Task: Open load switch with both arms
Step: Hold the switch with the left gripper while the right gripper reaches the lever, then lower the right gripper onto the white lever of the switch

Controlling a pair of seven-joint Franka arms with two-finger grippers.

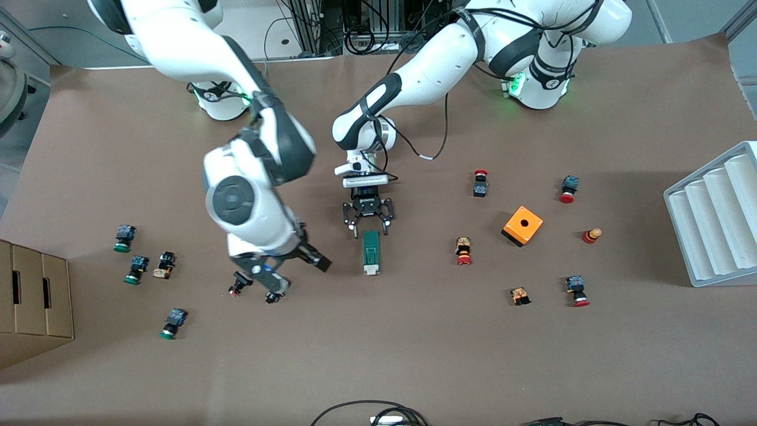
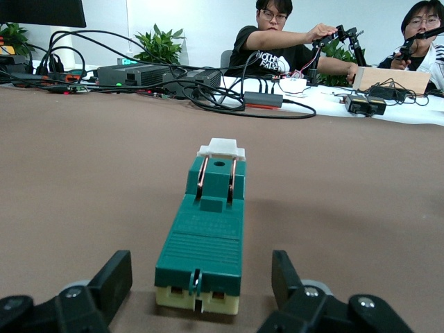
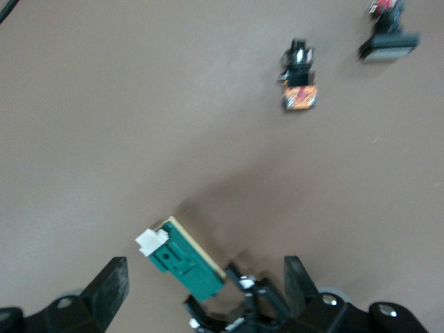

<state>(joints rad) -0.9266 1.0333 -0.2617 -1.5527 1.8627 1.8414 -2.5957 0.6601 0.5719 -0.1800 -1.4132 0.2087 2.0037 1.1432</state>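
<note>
The load switch lies flat near the table's middle, a dark-green block whose white lever piece points toward the front camera. My left gripper is low at the switch's other end, open, with a finger on each side and a gap to the block. The left wrist view shows the load switch running away from the left gripper. My right gripper hangs open over the table toward the right arm's end from the switch, holding nothing. The right wrist view shows the load switch beyond the right gripper's fingers.
An orange cube box and several red-capped push buttons lie toward the left arm's end, beside a white ridged rack. Green-capped push buttons and a cardboard box are at the right arm's end.
</note>
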